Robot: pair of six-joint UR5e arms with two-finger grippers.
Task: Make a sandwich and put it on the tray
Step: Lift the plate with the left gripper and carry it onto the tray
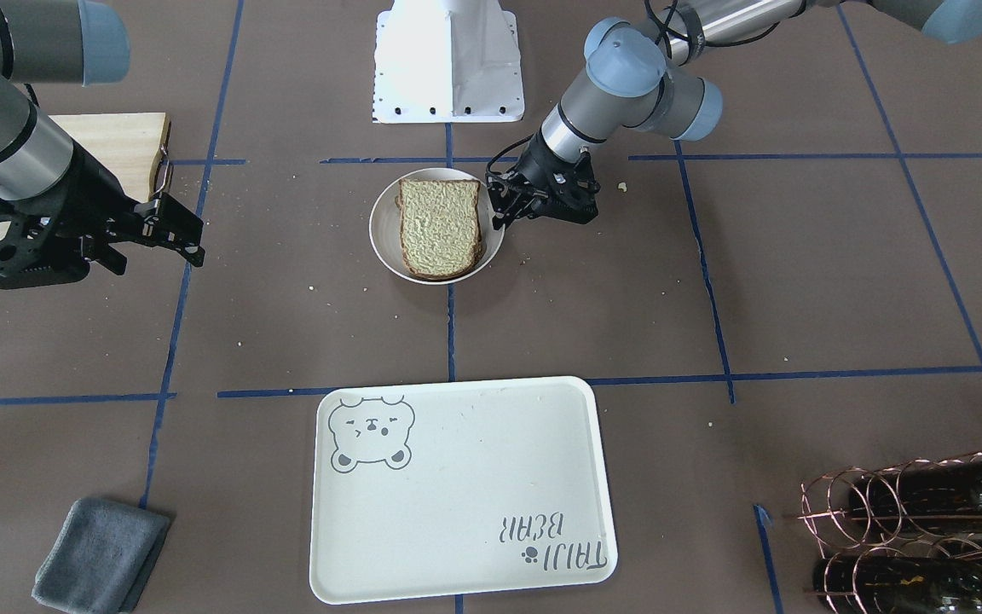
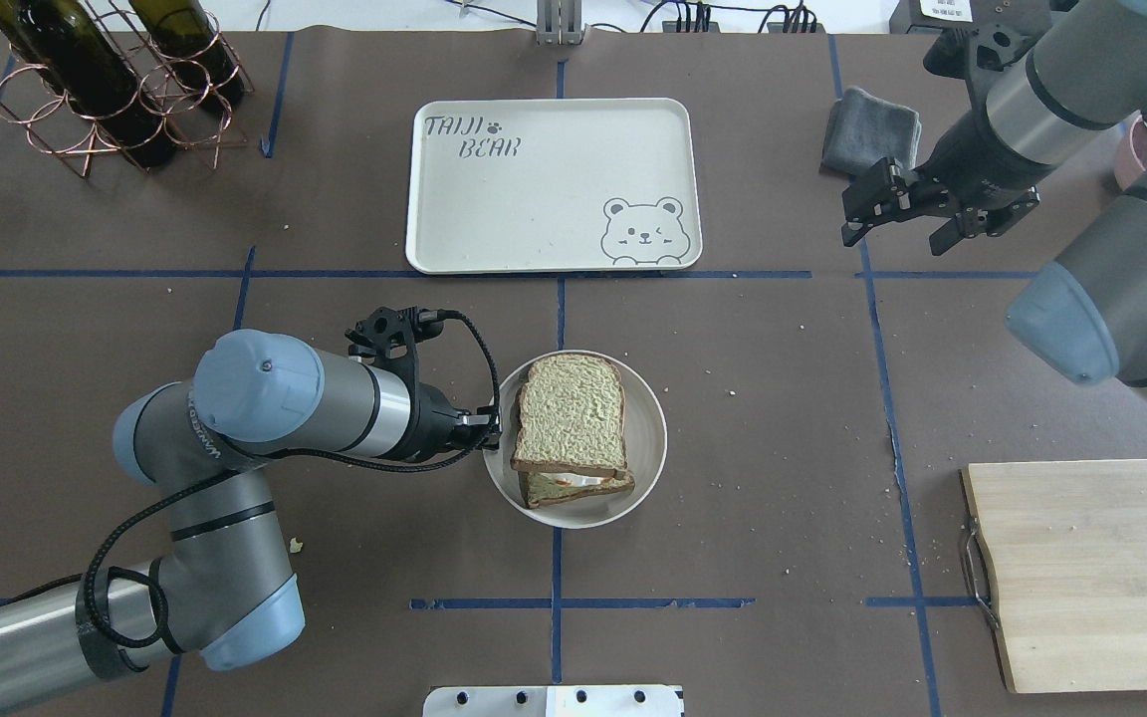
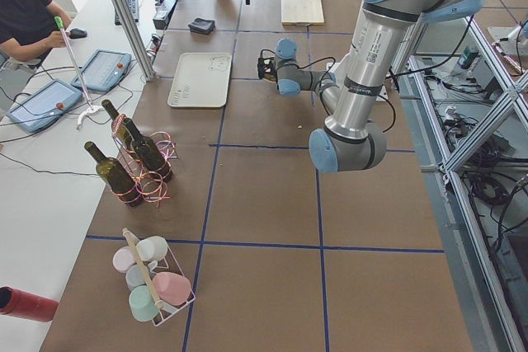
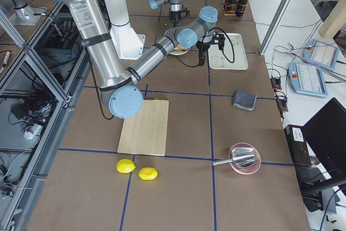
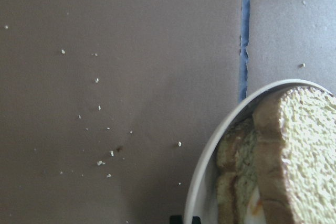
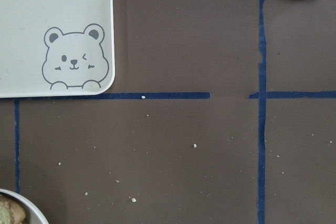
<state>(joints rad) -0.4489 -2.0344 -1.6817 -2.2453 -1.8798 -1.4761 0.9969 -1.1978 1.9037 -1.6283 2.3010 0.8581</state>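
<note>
Left hand [image 2: 490, 426] beside sandwich [image 2: 572, 418], stacked, pale, dark-crusted

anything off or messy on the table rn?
Minor only. Bread crumbs are scattered around the plate. The sandwich has its top slice shifted off the bottom one, so the egg and lower crust peek out on the robot's side. Nothing looks spilled or damaged.

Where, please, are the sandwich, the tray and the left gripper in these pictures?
sandwich [image 2: 571, 413]: overhead exterior view, middle of the top slice.
tray [image 2: 534, 199]: overhead exterior view, bare floor.
left gripper [image 1: 495, 207]: exterior front-facing view, between its fingertips.
</note>
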